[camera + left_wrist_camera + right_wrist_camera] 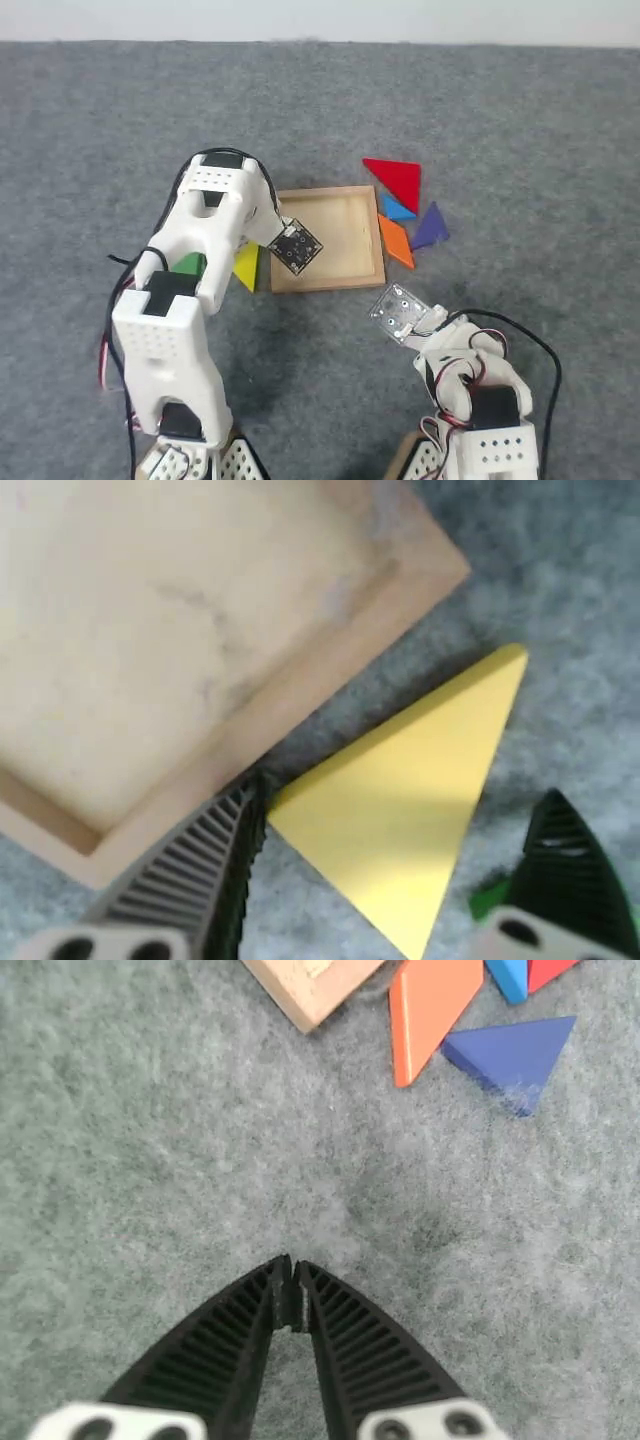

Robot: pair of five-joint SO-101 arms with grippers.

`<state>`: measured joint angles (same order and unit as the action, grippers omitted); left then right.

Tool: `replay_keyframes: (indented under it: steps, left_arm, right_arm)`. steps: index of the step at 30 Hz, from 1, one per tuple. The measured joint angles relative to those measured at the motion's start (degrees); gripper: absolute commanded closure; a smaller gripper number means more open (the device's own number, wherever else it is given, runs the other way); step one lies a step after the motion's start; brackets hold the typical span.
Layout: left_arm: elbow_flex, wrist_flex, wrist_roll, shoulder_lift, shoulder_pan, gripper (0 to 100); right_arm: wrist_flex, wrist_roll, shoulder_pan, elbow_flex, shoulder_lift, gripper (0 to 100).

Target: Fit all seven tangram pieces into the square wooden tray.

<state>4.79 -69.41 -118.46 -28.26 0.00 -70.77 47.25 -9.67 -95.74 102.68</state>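
Black left pincer (390, 845) stands wide, one finger either side of the yellow triangle (410, 810), which lies flat on the grey table (100, 120) just beside the wooden tray (330, 670). Right pincer (290, 1295) is closed on nothing above bare table. Orange piece (395, 241), blue piece (396, 209), purple triangle (431, 227) and red triangle (397, 180) lie near the tray's opposite side.

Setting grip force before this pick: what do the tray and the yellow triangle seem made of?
Wooden tray: pale, bare-looking wood, matte, with faint grain streaks on its floor. Yellow triangle: flat, evenly coloured, matte face; likely painted wood or plastic, since no grain shows.
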Motion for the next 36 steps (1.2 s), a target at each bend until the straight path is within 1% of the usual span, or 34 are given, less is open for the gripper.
replay_keyframes:
  steps: [3, 5, 11, 28, 36]
  left_arm:
    - [0.0, -0.4, 0.0, 0.0, 0.0, 79]
    - [0.0, -1.2, 0.0, 0.1, 0.0, 82]
    - [0.0, -1.7, 0.0, 0.1, 0.0, 81]
    - [-0.1, -2.6, -0.1, 0.1, 0.0, 81]
    - [0.7, -4.0, -2.3, 1.9, 0.0, 81]
  right_arm:
    - [0.0, 0.0, 0.0, 0.0, 0.0, 99.2]
    - [0.0, 0.0, 0.0, 0.0, 0.0, 99.2]
    - [0.0, 0.0, 0.0, 0.0, 0.0, 99.2]
    - [0.0, 0.0, 0.0, 0.0, 0.0, 99.2]
    - [0.0, 0.0, 0.0, 0.0, 0.0, 99.2]
